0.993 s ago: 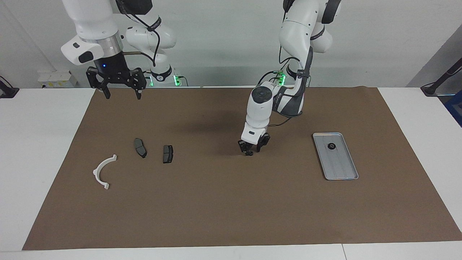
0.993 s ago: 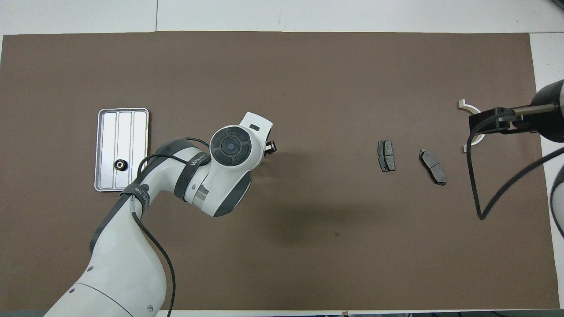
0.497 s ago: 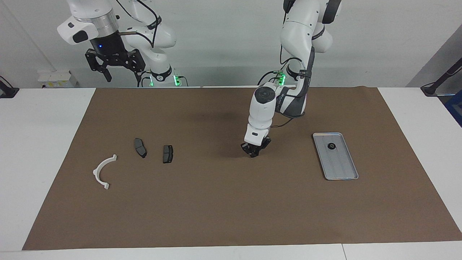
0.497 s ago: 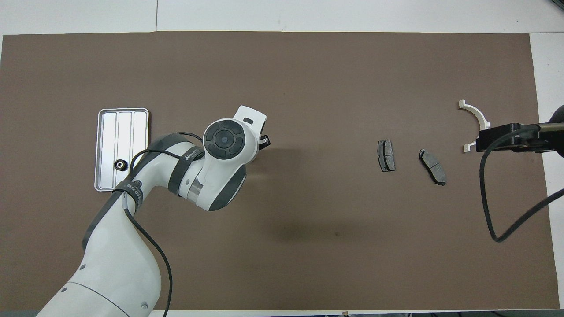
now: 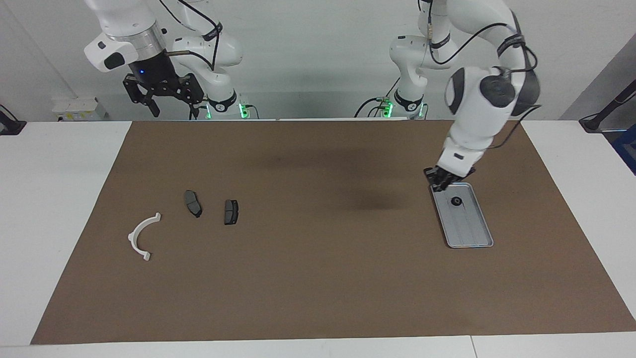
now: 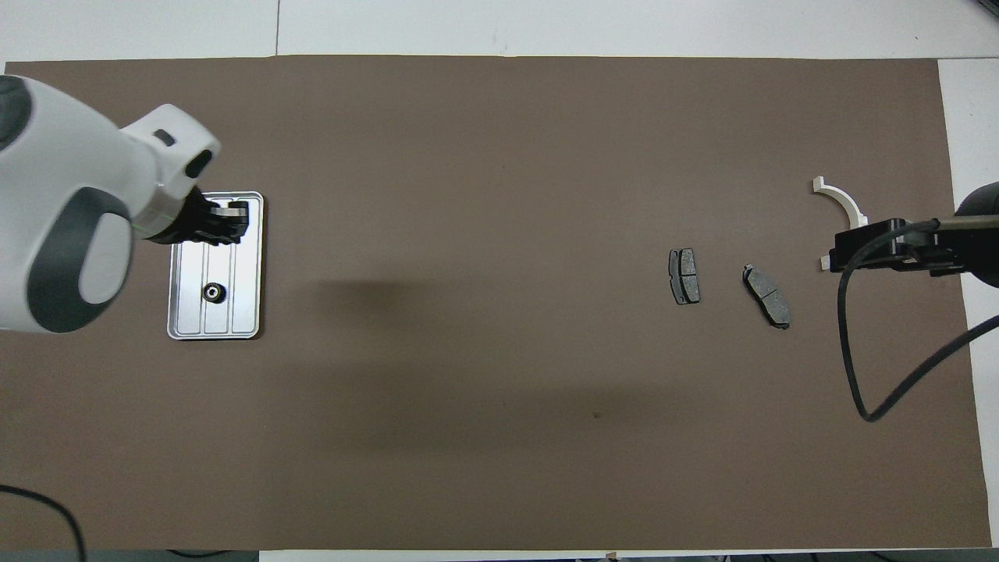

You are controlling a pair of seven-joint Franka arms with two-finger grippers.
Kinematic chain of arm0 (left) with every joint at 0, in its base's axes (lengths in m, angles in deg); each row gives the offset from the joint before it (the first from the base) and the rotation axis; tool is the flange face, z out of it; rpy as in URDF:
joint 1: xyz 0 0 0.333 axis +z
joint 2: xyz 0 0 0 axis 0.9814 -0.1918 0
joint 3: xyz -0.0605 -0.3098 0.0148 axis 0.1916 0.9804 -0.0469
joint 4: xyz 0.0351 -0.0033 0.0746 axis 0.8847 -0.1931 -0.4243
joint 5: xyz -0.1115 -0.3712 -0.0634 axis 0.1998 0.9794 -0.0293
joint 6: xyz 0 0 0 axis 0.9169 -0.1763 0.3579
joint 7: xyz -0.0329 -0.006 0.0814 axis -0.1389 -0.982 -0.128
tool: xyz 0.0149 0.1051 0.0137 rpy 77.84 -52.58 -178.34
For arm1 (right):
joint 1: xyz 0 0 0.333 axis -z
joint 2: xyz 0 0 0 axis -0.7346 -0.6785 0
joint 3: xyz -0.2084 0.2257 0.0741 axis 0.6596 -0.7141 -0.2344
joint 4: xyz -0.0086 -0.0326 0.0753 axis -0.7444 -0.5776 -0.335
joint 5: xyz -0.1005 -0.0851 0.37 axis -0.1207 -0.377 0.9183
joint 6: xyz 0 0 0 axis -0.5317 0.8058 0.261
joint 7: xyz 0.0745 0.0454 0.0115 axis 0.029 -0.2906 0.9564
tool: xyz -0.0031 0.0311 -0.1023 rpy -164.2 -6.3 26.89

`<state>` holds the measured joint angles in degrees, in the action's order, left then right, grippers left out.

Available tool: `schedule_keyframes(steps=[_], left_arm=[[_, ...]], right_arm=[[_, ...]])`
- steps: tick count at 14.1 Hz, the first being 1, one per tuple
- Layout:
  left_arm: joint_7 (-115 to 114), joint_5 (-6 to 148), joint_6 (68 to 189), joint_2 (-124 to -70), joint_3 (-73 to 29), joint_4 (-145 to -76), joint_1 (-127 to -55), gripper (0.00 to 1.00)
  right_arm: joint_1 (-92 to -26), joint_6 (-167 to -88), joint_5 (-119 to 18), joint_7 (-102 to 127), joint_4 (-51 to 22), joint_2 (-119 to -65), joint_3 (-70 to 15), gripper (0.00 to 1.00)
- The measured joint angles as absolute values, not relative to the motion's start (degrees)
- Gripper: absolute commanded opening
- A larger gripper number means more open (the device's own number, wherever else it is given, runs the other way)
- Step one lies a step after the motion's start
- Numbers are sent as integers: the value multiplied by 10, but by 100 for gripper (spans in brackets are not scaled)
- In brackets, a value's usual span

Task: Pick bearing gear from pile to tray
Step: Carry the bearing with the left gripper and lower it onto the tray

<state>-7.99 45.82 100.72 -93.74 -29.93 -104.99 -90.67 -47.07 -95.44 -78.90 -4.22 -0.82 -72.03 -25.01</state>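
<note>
My left gripper [image 5: 441,184] hangs over the silver-grey tray [image 5: 469,228], raised above it, with its fingers shut on a small black bearing gear that is mostly hidden between them. It also shows in the overhead view [image 6: 232,222], over the tray [image 6: 242,300]. One black gear [image 5: 455,201] lies in the tray, nearer the robots' end [image 6: 211,292]. The pile is a white arc [image 5: 140,236] and two dark pads [image 5: 193,203] [image 5: 231,212] toward the right arm's end. My right gripper [image 5: 171,102] waits open, high over the mat's edge by the robots.
A brown mat [image 5: 318,278] covers most of the white table. In the overhead view the right gripper [image 6: 858,248] and its cable cover part of the white arc [image 6: 839,197]. The pads [image 6: 684,275] [image 6: 767,295] lie apart on the mat.
My left gripper closed on the small black piece at the mat's middle, lifted it and swung to over the tray. The right gripper stays high.
</note>
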Motion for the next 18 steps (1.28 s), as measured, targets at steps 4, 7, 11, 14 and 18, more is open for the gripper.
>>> schedule_keyframes(steps=[4,7,11,14,18], left_arm=[[-170,461,1172,-958,-298,-1156,-846,0],[-177,461,1238,-999,-297,-1180,-843,0],[-177,461,1270,-1022,-296,-1183,-843,0],[-177,461,1293,-1030,-296,-1191,-843,0],[-177,461,1329,-1033,-296,-1211,-843,0]], right_arm=[[-468,-974,-789,-42,-15,-735,-247,100],[-461,-980,-789,-39,-15,-748,-246,100],[-459,-980,-789,-9,-15,-748,-245,100],[-459,-981,-790,5,-15,-748,-245,100],[-459,-981,-792,6,-15,-748,-245,100]])
